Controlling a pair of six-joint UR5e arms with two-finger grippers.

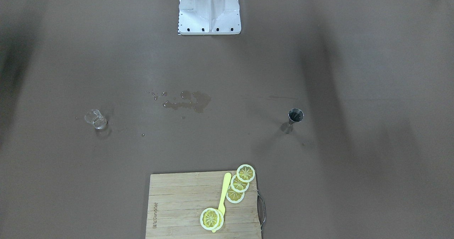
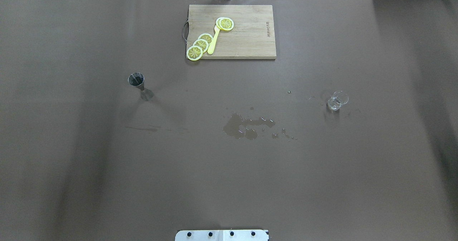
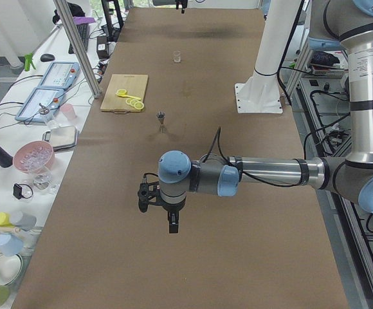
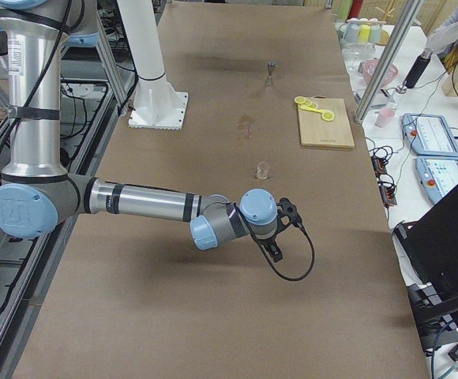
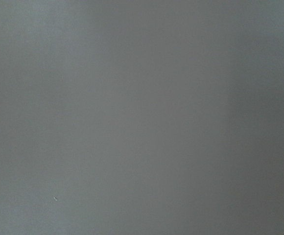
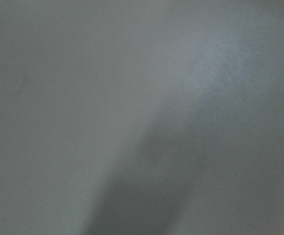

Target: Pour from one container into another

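A steel jigger (image 2: 137, 82) stands upright on the robot's left half of the brown table, also seen as the jigger (image 1: 294, 120). A small clear glass (image 2: 336, 101) stands on the right half, the glass (image 1: 95, 119) in the front view. Both arms hang beyond the ends of the table area that the overhead view covers. My left gripper (image 3: 172, 225) shows only in the exterior left view, far from the jigger (image 3: 161, 118). My right gripper (image 4: 276, 251) shows in the exterior right view, short of the glass (image 4: 263, 169), and at the top edge of the exterior left view. I cannot tell whether either is open or shut. Both wrist views show bare table.
A spilled puddle (image 2: 246, 126) lies mid-table between the two containers. A wooden cutting board (image 2: 250, 37) with lemon slices (image 2: 199, 46) and a yellow utensil (image 2: 213, 40) sits at the far edge. The robot's white base (image 1: 209, 10) stands at the near edge.
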